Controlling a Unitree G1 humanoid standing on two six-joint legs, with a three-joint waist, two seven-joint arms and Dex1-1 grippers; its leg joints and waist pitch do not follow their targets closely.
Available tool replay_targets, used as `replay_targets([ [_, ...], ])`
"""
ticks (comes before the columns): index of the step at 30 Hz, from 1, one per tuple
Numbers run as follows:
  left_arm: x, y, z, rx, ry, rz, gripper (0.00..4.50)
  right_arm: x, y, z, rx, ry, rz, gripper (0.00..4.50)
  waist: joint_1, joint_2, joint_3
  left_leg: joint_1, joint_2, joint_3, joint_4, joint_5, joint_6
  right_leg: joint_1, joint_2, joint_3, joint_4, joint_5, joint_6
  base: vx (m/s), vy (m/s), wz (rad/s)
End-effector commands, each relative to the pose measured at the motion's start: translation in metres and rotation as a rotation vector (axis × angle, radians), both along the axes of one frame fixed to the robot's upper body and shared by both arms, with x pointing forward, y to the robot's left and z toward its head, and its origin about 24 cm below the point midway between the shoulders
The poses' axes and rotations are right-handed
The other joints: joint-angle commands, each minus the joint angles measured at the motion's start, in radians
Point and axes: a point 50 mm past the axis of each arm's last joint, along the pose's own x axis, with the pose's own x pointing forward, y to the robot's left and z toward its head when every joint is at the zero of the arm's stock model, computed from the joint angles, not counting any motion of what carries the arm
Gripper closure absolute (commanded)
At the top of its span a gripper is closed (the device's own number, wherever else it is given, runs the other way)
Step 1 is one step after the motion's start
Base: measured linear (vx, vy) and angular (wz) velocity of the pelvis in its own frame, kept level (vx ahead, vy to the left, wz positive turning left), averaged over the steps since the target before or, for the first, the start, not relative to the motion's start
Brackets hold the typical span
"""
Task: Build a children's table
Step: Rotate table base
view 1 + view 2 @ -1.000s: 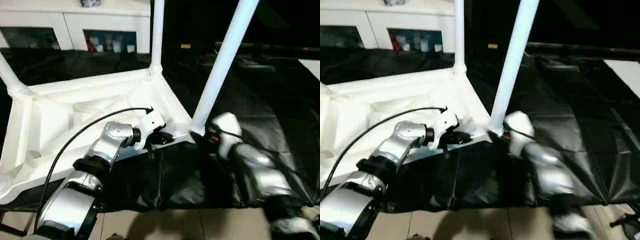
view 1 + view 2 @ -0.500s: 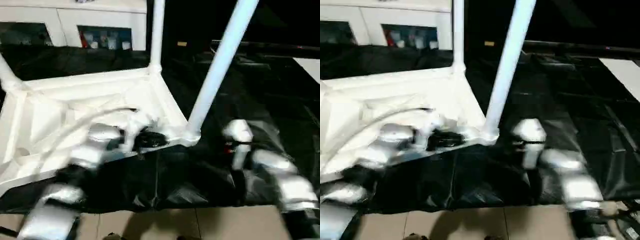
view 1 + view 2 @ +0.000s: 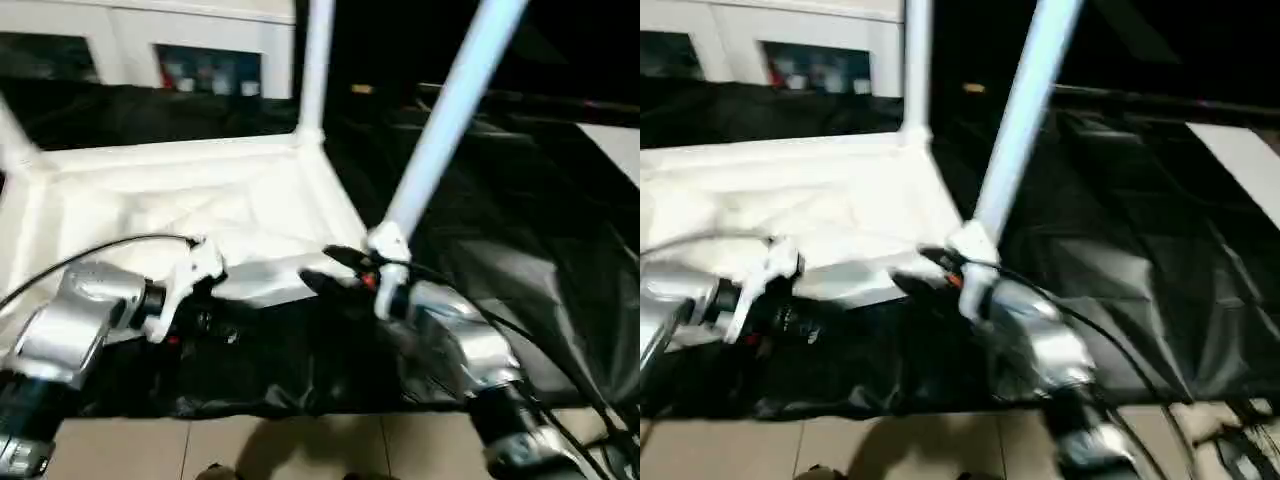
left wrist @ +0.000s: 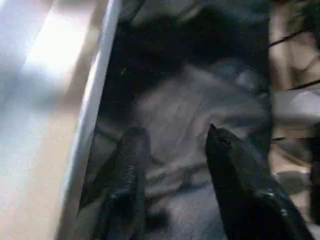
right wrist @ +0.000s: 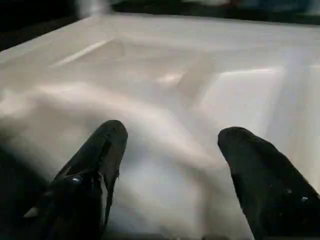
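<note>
No writing, brand or label can be read anywhere; the bits of colour behind the glass door of the cabinet (image 3: 205, 70) at 11 o'clock are too blurred to make out. The children's table (image 3: 200, 205) lies upside down on the black-sheeted worktop (image 3: 520, 230), ribbed underside up, filling the scene from 9 o'clock to the centre, with one leg (image 3: 315, 65) rising from its far corner at 12 o'clock and another leg (image 3: 450, 110) slanting up toward 1 o'clock from the near corner socket. The left gripper (image 4: 172, 142) hangs just off the near long edge of the tabletop at about 8 o'clock, its fingers parted over crumpled black sheet and holding nothing. The right gripper (image 5: 170, 137) is at the centre, just beside that near corner socket, fingers spread wide with the white underside showing between them, gripping nothing. Open black sheet stretches away toward 3 o'clock, and pale floor (image 3: 300, 445) runs along the worktop's near edge at 6 o'clock.
</note>
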Motion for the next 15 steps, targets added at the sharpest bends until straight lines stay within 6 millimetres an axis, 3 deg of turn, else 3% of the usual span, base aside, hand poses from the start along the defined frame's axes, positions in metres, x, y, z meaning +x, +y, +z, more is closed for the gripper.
replay_targets([
  [1,0.001,-0.004,0.003,0.014,-0.058,0.018,2.11,0.011,-0.017,-0.002,0.011,0.015,-0.161,1.1,-0.003,0.028,-0.061,0.032,0.013,-0.003,-0.074,-0.291,-0.072,0.027,-0.029,0.03,-0.054,-0.247,-0.171,0.0,0.0,0.0],
  [3,0.003,-0.005,0.002,0.022,-0.101,0.055,1.82,0.02,-0.023,-0.002,0.039,0.039,-0.252,1.1,0.0,0.027,-0.063,0.029,0.011,-0.003,-0.072,-0.283,-0.069,0.031,-0.025,0.03,-0.051,-0.215,-0.156,0.0,0.0,0.0],
  [9,0.01,-0.003,0.002,0.047,-0.2,0.127,1.5,0.037,-0.051,-0.001,0.1,0.08,-0.487,1.1,0.015,0.023,-0.068,0.028,0.007,0.001,-0.065,-0.252,-0.062,0.033,-0.024,0.029,-0.043,-0.165,-0.151,0.0,0.0,0.0],
  [14,0.025,-0.002,0.005,0.064,-0.328,0.211,1.15,0.048,-0.097,0.002,0.042,0.068,-0.683,1.1,0.023,0.019,-0.064,0.03,0.004,0.001,-0.06,-0.334,-0.067,0.027,-0.023,0.029,-0.056,-0.289,-0.121,0.0,0.0,0.0],
  [15,0.029,-0.004,0.004,0.067,-0.358,0.229,0.95,0.05,-0.11,0.004,0.004,0.052,-0.717,1.1,0.024,0.018,-0.065,0.025,0.004,-0.002,-0.06,-0.338,-0.066,0.029,-0.024,0.028,-0.057,-0.307,-0.115,0.0,0.0,0.0],
])
